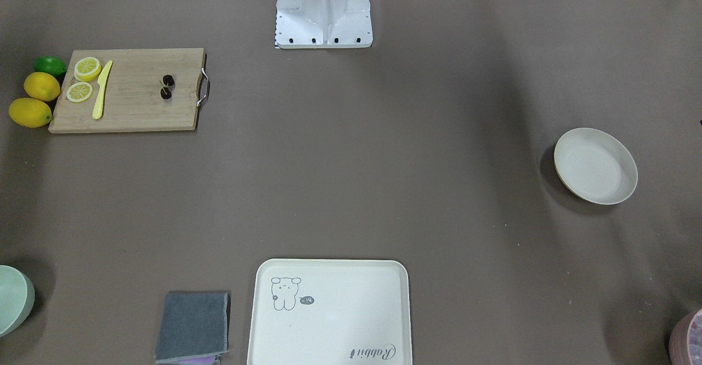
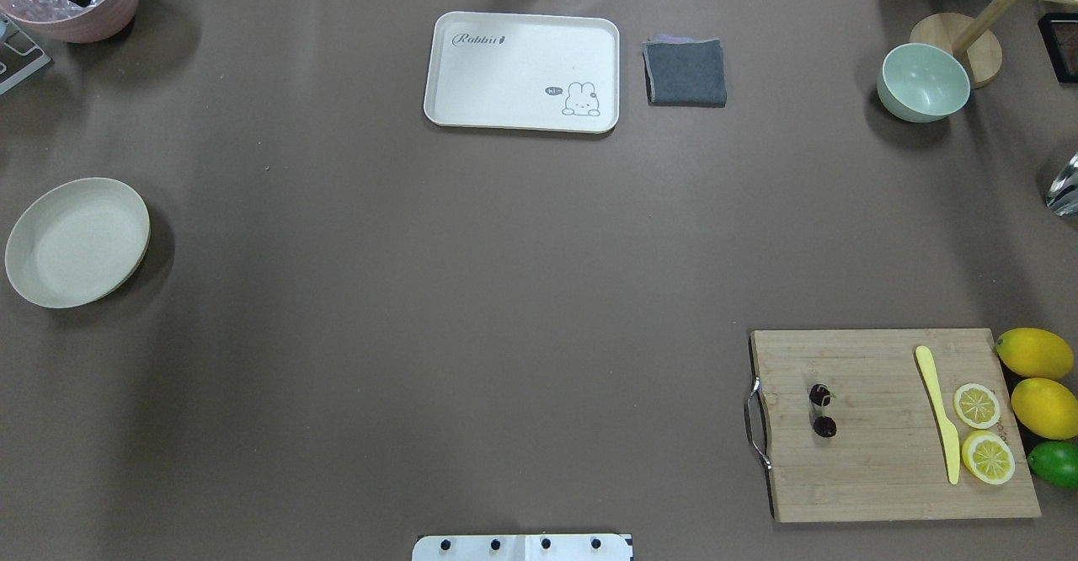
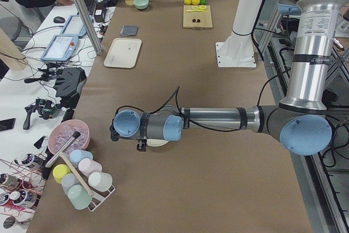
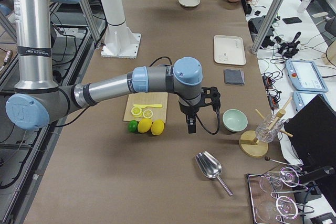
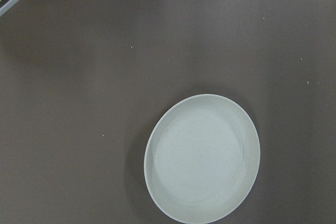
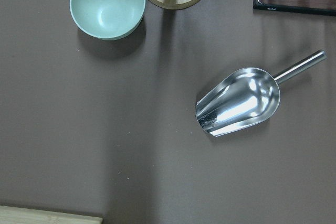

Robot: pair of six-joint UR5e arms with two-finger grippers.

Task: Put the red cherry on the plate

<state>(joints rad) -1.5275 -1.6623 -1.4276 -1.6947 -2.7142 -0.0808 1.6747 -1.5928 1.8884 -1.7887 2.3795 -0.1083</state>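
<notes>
Cherry [image 2: 822, 410]: dark maroon pair, pale stem, on board [image 2: 876, 477], seen from overhead. Plate [image 5: 202, 161]: close in my left wrist view. Jaws: can't tell whether spread or closed.

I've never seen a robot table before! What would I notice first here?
Probably the bright yellow lemons beside the wooden cutting board on the robot's right, with the tiny dark red cherry pair lying on it. Far across on the left, the cream plate sits alone and empty.
</notes>
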